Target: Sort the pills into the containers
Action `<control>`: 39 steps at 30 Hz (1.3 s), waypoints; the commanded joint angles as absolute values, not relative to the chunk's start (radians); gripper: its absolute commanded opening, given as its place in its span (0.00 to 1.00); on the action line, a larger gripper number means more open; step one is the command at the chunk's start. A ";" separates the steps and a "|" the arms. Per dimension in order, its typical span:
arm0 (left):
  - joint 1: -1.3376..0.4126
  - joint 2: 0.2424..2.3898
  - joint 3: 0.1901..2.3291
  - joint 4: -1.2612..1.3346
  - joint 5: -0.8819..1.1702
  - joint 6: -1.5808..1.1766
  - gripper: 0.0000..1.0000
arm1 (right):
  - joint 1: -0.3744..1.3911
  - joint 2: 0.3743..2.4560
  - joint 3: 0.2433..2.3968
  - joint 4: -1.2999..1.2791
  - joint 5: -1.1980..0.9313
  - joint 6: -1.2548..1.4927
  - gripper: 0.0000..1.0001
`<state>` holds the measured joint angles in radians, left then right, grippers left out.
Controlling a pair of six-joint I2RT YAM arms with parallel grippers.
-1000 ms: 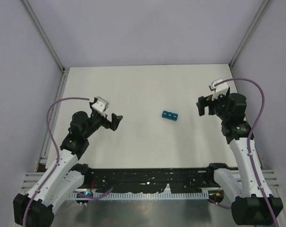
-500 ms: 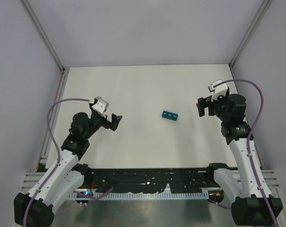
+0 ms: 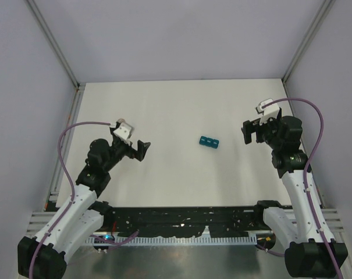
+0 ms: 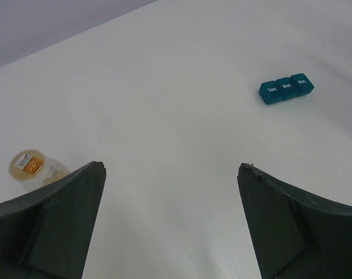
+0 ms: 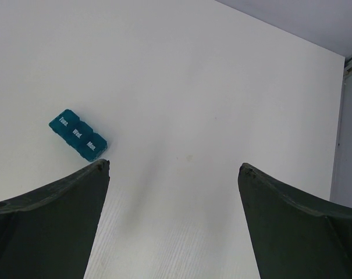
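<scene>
The containers (image 3: 209, 142) are a teal strip of three lidded squares lying mid-table, lids up, also seen in the left wrist view (image 4: 286, 88) and the right wrist view (image 5: 78, 135). My left gripper (image 3: 142, 149) hovers well to their left, open and empty (image 4: 171, 167). My right gripper (image 3: 245, 131) hangs to their right, open with nothing between its fingers (image 5: 174, 165). A small clear vial (image 4: 30, 168) with something tan-orange inside stands just left of my left finger. No separate pills can be made out.
White tabletop (image 3: 176, 110) is bounded by grey walls at the back and both sides. A black cable rail (image 3: 181, 221) runs along the near edge between the arm bases. The vial is hidden in the top view.
The left arm has settled very slightly back toward its base. The right arm and the containers have not moved, and both grippers stay open.
</scene>
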<state>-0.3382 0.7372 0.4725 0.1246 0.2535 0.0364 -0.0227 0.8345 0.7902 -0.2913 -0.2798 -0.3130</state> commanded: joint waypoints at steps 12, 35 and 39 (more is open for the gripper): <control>-0.330 0.727 0.445 0.215 0.281 0.084 1.00 | -0.026 0.811 0.782 -0.232 -0.287 -0.336 0.95; -0.330 0.784 0.259 0.471 0.453 0.192 1.00 | -0.026 0.824 0.773 -0.232 -0.316 -0.339 0.95; -0.328 0.788 0.262 0.471 0.448 0.189 1.00 | -0.026 0.824 0.773 -0.233 -0.314 -0.342 0.95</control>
<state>-0.3336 0.7876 0.2333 0.4088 0.4561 0.1902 -0.0227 0.8307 0.7685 -0.2832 -0.3012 -0.3351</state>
